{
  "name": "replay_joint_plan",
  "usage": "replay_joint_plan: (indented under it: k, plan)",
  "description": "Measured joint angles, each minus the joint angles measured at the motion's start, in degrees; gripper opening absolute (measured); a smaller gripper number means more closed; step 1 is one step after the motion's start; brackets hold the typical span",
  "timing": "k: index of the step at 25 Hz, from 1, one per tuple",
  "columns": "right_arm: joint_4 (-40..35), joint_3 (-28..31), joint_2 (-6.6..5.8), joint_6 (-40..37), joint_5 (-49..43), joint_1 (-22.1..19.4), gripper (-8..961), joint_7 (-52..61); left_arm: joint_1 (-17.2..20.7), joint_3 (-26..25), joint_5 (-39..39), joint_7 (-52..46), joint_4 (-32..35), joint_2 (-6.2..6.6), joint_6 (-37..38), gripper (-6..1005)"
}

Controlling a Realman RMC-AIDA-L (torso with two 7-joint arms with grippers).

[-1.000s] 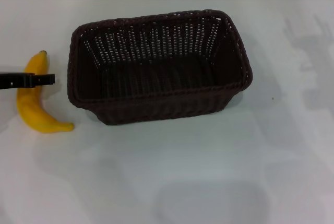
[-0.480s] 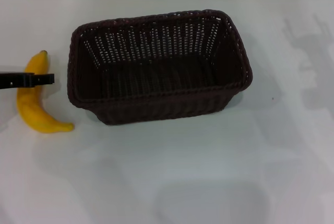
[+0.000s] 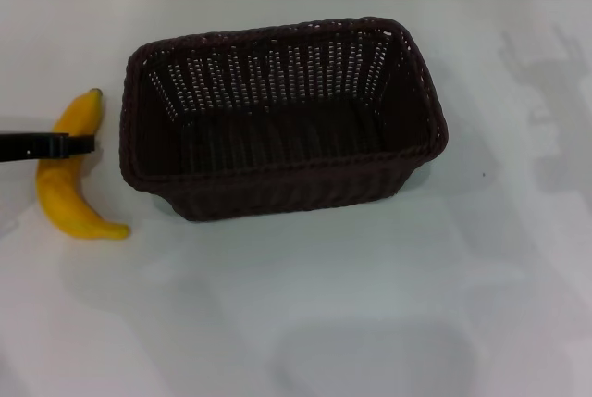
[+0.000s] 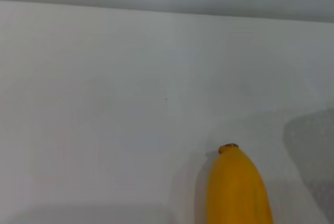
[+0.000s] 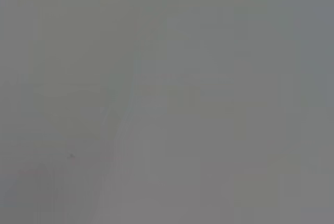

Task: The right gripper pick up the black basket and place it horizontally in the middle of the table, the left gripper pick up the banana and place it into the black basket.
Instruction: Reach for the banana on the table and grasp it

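The banana (image 3: 65, 179) lies at the left of the frame on the tabletop (image 3: 370, 304), its long axis running top to bottom, just beside the black basket (image 3: 282, 115) at centre. The left gripper (image 3: 55, 145) crosses its middle; I cannot tell its fingers' spread. The right gripper shows only at the upper right corner.

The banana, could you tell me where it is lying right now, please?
In the head view the banana lies on the table at the robot's left, just beside the black basket, with the left hand across its middle.
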Motion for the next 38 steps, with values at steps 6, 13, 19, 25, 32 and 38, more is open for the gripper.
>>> replay_joint_plan:
  k: [6,13,19,25,32,38]
  plan:
    - [-0.10,0.00,0.00,0.01,0.01,-0.15,764,0.00,-0.34,-0.03,-0.21,-0.55,0.00,0.01,-0.18,557]
    - [-0.16,0.00,0.00,0.01,0.03,-0.29,764,0.00,-0.34,-0.29,-0.30,-0.71,0.00,0.00,-0.39,492]
    - [-0.08,0.04,0.00,0.01,0.05,-0.30,763,0.00,-0.02,-0.43,-0.27,-1.29,0.00,-0.05,-0.74,493]
    - [0.07,0.27,0.00,0.01,0.05,-0.49,763,0.00,0.89,-2.95,-0.80,-1.12,0.37,-0.12,-0.33,494]
    - [0.12,0.38,0.07,0.03,0.05,-0.59,763,0.00,2.50,-6.37,-6.72,2.21,2.40,0.03,1.43,494]
    - [0.36,0.20,0.10,0.04,0.12,-0.63,763,0.00,3.42,-7.18,-16.48,11.63,5.60,-0.03,4.08,495]
